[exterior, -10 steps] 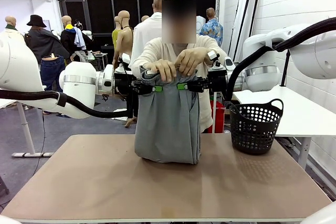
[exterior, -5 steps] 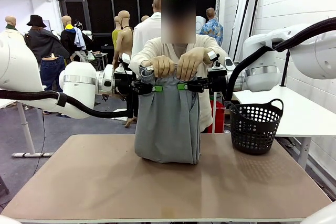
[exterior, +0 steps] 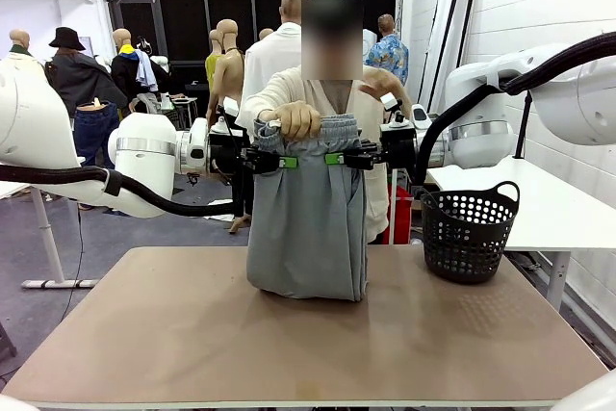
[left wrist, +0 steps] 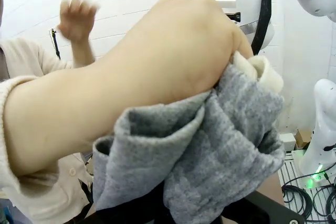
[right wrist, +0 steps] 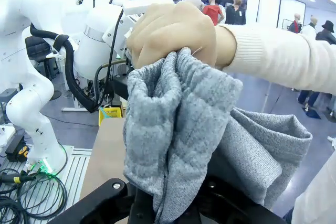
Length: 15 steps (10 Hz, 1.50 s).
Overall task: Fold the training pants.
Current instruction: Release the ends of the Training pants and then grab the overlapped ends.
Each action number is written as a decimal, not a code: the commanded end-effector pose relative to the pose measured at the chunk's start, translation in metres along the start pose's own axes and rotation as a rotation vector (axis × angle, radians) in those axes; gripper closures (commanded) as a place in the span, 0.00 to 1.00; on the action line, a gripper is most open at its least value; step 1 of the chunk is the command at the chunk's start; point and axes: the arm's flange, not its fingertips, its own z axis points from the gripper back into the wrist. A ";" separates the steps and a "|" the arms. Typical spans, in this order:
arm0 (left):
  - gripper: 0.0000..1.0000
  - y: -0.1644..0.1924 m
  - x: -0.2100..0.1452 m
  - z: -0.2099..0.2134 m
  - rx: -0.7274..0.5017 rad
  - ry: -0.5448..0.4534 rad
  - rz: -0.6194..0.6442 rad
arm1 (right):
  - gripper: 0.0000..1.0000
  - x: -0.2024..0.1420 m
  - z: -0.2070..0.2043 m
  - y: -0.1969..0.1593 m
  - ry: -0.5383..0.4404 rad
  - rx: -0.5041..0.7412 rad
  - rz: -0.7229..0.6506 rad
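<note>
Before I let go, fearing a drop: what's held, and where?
Left gripper and right gripper clamp the training pants just under the waistband; a person's hand grips its top.

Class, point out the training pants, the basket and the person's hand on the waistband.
training pants (exterior: 308, 228), front view, hanging cloth's middle
basket (exterior: 468, 238), front view, perforated side wall
person's hand (exterior: 294, 122), front view, knuckles

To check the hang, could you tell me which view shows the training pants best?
The front view: the training pants hang full length from the left gripper and right gripper, lower end smooth and straight. Both wrist views give close-ups of waistband fabric under the person's hand.
</note>
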 end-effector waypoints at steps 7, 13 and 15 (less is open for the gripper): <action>1.00 -0.003 -0.001 0.000 0.015 -0.020 -0.014 | 1.00 0.001 0.000 0.002 -0.008 0.008 0.007; 1.00 -0.003 -0.001 0.000 0.015 -0.020 -0.014 | 1.00 0.001 0.000 0.002 -0.008 0.008 0.007; 1.00 -0.003 -0.001 0.000 0.015 -0.020 -0.014 | 1.00 0.001 0.000 0.002 -0.008 0.008 0.007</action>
